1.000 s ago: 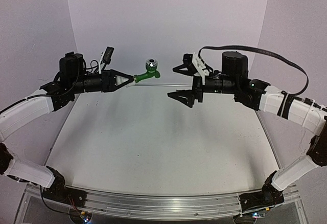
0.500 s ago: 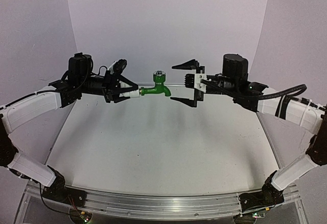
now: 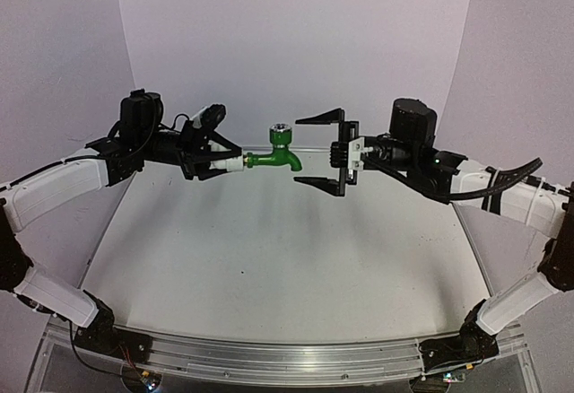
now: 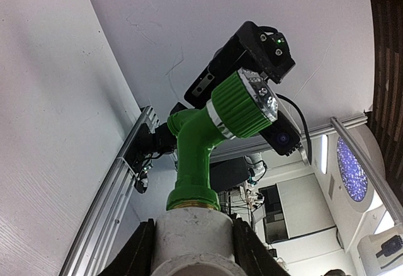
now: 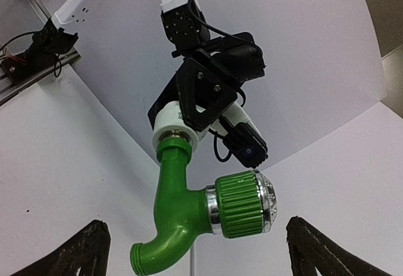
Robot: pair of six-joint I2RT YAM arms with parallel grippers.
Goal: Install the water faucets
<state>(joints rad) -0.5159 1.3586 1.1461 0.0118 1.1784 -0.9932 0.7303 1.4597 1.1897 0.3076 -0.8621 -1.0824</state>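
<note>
Counter (image 3: 269, 258): flat matte white sheet, with a ribbed aluminium rail (image 3: 287, 359) along its near edge. Two arms, white shells with black joints, reach inward above the far edge.

Right claw (image 3: 319, 149): we record it spread wide, two black pointed fingers one above the other, nothing between them. It faces the faucet from just beside it, not touching.

Left claw (image 3: 224, 162): closed narrowly on the white fitting (image 3: 233, 165), a smooth pale plastic collar.

The faucet (image 3: 273, 155) is glossy green plastic, held in the air over the middle of the counter's far edge. Its straight stem is seated in the fitting, and its spout curves downward.

Overhead view: we see only the layout and the gap between the claws.

Left wrist view: black fingers (image 4: 135, 254) flank the fitting on both sides.

Right wrist view: the threaded spout mouth, plus a ribbed knob (image 5: 242, 203) with a chrome band and a faceted silvery cap.
</note>
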